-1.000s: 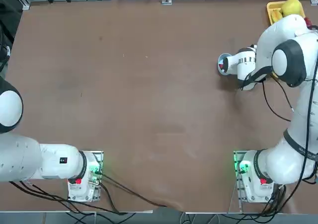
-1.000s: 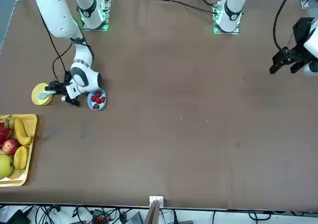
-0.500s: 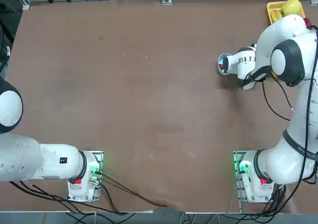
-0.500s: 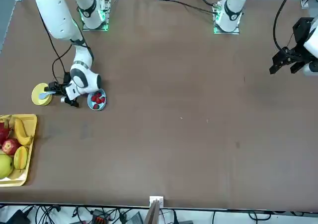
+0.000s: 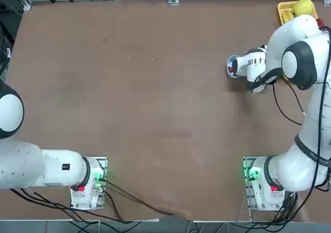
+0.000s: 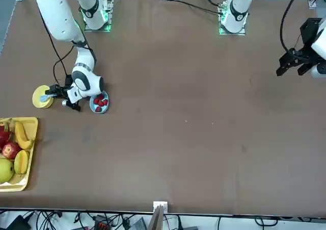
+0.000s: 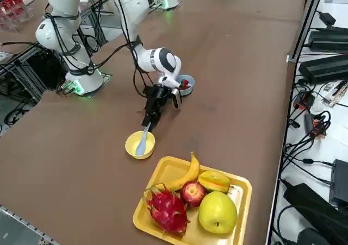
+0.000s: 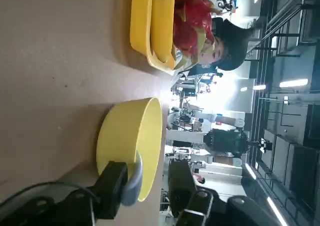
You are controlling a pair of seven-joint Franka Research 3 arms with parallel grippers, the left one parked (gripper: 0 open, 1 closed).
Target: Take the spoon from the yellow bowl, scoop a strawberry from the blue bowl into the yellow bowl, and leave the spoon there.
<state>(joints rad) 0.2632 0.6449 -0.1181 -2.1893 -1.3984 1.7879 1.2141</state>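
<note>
Grasping pale blue plastic spoon (image 8: 132, 186) comes first: right hand (image 8: 149, 172) open at round yellow bowl (image 8: 116, 131), next close squarely, lift.

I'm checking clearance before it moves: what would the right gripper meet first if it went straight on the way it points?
Probably the yellow bowl, just ahead of the right gripper, though depth is hard to judge.

Two bowls stand outside the one yellow tray (image 7: 245, 199): one yellow bowl (image 7: 132, 146) near it, one blue bowl (image 7: 187, 91) farther off. One spoon (image 7: 141, 145) is near the tray. The tray holds five fruits (image 7: 217, 212); the blue bowl holds at least four strawberries (image 6: 96, 101).
</note>
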